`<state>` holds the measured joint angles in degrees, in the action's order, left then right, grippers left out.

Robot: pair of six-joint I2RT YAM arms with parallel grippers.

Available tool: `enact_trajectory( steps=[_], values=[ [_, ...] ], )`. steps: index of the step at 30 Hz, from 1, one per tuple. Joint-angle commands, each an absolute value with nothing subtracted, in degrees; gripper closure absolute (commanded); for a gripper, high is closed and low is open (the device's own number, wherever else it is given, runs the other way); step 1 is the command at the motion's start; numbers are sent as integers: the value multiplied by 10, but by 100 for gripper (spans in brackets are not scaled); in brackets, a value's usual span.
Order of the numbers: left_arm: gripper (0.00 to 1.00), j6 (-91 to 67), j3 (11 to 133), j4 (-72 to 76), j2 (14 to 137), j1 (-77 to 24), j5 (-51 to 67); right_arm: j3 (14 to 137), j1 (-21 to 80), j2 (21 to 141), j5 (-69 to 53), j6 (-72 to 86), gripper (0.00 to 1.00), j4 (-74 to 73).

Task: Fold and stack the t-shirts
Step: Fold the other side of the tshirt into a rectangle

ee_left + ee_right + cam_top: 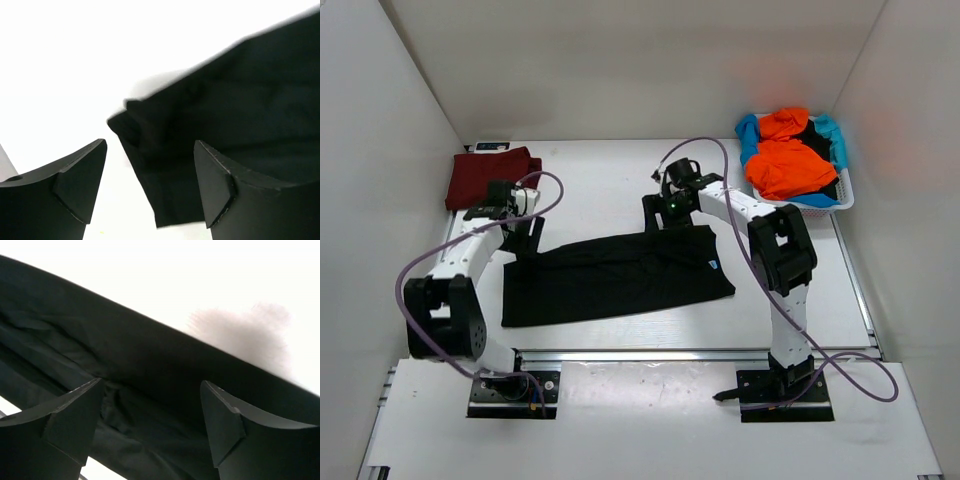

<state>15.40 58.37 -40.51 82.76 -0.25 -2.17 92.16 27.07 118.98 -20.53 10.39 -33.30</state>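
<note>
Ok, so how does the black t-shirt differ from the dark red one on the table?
The black t-shirt lies spread wide in the middle of the table, between the two arms. The dark red t-shirt sits folded in a compact block at the far left corner. The black one covers far more surface than the dark red one. Both are plain, one-colour cloth lying on the table.
</note>
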Motion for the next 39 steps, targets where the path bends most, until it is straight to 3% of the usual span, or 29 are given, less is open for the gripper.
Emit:
enact_trajectory(
  steps=[1, 7, 13, 15, 18, 22, 33, 39],
  values=[
    [19, 114, 608, -385, 872, 24, -32, 937, 280, 1195, -195, 105, 27, -338],
    [25, 97, 623, -402, 934, 35, 10, 922, 286, 1196, -207, 107, 48, -335],
    [61, 132, 598, -412, 919, 8, 36, 910, 284, 1191, -228, 110, 65, -332],
    [81, 142, 567, -410, 893, 9, 32, 904, 283, 1182, -222, 111, 76, -328],
    [100, 163, 539, -391, 859, -13, 5, 900, 280, 1173, -225, 113, 83, -330],
    [100, 203, 512, -372, 809, -35, -28, 890, 280, 1157, -235, 106, 92, -327],
    [100, 398, 440, -350, 726, -44, -29, 759, 286, 1057, -294, 89, 93, -291],
    [100, 465, 361, -285, 671, -104, -80, 742, 306, 1057, -344, 63, 92, -283]
  ],
)
